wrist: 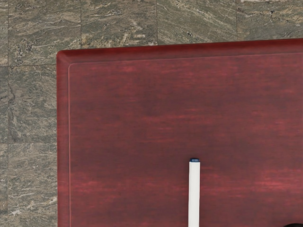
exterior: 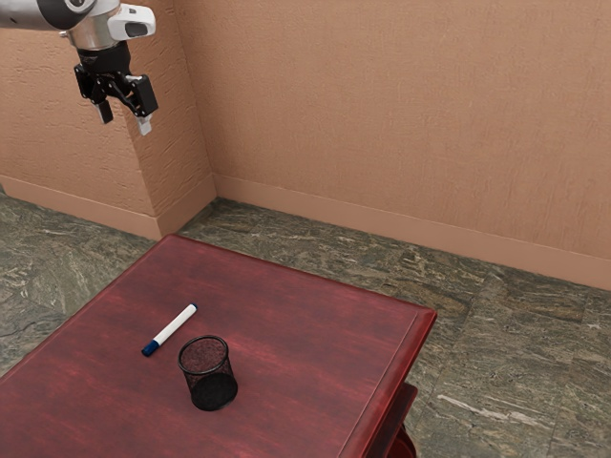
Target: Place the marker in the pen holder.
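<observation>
Below parted fingers [exterior: 144, 124], the marker [exterior: 173, 327]

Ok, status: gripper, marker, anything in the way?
Gripper open, empty, raised. Marker lying on table, beside upright pen holder. Nothing seen covering marker.

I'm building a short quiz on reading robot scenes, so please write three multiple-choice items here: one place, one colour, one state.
1. Where is the marker?
A) on the table, beside the pen holder
B) inside the pen holder
C) on the floor

2. What colour is most of the marker?
A) yellow
B) white
C) green

3. How is the gripper?
A) shut on the marker
B) shut, empty
C) open, empty

Key:
1 A: it lies outside the pen holder.
2 B: both views show white.
3 C: its fingers stand apart, nothing between.
</observation>
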